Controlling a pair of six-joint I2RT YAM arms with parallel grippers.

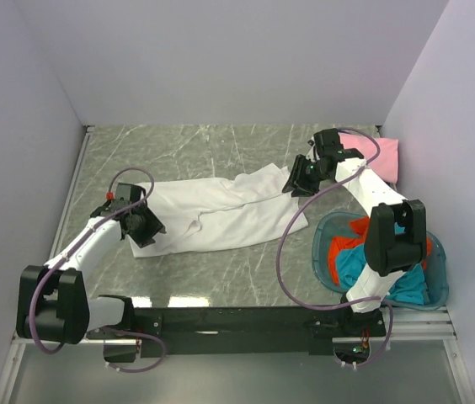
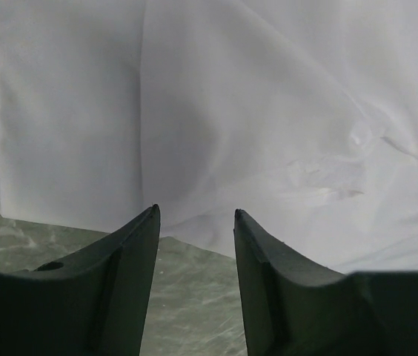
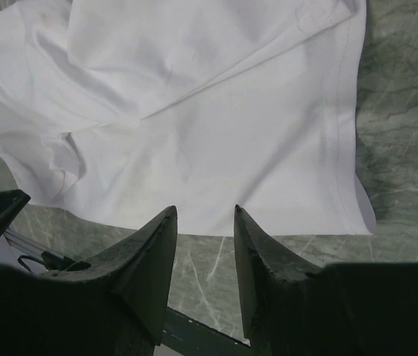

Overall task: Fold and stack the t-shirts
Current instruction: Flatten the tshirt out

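While the white t-shirt [image 1: 212, 210] is lying rumpled across the middle of the counter [image 1: 221, 147] in the top view, the left jaws are sitting at its left end and the right jaws at its right end. A pink t-shirt [image 1: 382, 157] is lying in the far right corner, and a teal t-shirt [image 1: 353, 268] and an orange-red t-shirt [image 1: 343, 247] are lying bunched in the blue basket [image 1: 316, 244]. In the left wrist view, the left jaws are standing open, gripping nothing, with their tips at the white t-shirt's edge. In the right wrist view, the right jaws are likewise standing open and empty at its hemmed edge.
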